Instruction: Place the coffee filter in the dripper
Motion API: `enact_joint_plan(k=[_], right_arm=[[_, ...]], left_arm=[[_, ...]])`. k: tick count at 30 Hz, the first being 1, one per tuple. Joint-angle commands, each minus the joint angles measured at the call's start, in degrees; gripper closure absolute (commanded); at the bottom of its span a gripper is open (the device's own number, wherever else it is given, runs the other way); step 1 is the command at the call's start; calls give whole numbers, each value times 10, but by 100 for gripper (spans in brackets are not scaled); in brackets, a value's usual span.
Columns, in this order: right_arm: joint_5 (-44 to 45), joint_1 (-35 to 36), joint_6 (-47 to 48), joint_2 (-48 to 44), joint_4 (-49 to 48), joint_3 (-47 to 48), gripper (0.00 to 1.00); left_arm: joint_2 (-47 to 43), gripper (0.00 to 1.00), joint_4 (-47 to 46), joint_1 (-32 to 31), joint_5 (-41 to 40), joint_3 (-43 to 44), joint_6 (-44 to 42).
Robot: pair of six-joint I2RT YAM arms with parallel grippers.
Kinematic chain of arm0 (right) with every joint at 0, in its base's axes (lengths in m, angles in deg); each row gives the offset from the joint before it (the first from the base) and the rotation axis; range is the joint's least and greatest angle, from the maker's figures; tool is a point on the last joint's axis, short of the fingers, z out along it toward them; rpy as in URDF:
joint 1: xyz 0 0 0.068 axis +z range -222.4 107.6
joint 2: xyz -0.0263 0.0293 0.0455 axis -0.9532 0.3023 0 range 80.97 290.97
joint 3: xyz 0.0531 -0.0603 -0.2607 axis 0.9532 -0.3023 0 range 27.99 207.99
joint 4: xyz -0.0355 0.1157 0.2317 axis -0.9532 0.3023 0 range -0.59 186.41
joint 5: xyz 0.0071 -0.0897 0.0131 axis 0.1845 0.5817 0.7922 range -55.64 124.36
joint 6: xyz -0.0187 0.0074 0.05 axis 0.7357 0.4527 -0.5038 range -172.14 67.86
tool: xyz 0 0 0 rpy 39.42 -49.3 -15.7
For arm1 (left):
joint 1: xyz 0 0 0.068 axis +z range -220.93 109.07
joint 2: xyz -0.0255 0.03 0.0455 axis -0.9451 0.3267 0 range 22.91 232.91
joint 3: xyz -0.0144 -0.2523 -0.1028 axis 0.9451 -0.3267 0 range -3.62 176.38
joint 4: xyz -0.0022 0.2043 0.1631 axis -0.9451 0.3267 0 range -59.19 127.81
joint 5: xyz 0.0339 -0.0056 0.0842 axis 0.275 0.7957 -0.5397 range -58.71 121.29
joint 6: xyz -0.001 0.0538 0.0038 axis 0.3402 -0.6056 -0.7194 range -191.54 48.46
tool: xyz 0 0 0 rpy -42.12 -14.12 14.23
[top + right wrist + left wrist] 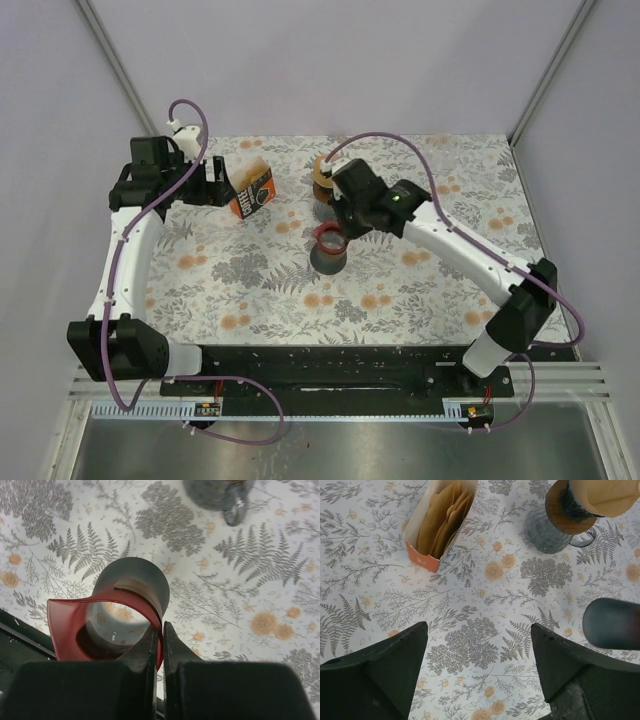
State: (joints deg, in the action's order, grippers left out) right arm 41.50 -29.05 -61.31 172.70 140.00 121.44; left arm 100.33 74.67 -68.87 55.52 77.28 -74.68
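Observation:
An orange box of brown paper coffee filters (440, 520) stands open on the floral table; it also shows in the top view (251, 190). My left gripper (477, 645) is open and empty, hovering just near of the box (222, 186). My right gripper (161, 635) is shut on the red rim of a dark grey cup (65, 625), holding it over the table. In the top view the cup is under the right gripper (338, 226).
A glass carafe with a wooden collar and a brown paper filter in its top (570, 510) stands behind the cup (322, 182). The grey cup's edge shows at the right of the left wrist view (612, 622). A black rail (330, 365) runs along the near edge.

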Motion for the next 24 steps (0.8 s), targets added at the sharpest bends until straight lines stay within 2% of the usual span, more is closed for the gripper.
enact_joint_plan(k=[1,7,12,18,19,21,24], right_arm=[[46,51,-19,34,-74,-5,100],[18,82,40,115,-96,9,100],[53,81,22,158,-90,36,100],[39,81,35,184,-102,39,100],[38,81,39,187,-101,39,96],[38,81,43,189,-93,42,76],[29,79,52,181,-69,65,55]], left_arm=[[-29,12,-12,19,20,-16,-12],[-47,12,-27,31,21,-36,-13],[-47,12,-27,35,21,-40,-13],[-41,12,-27,36,24,-36,-13],[-40,12,-27,36,25,-36,-13],[-40,11,-27,37,24,-37,-14],[-41,11,-27,37,26,-38,-17]])
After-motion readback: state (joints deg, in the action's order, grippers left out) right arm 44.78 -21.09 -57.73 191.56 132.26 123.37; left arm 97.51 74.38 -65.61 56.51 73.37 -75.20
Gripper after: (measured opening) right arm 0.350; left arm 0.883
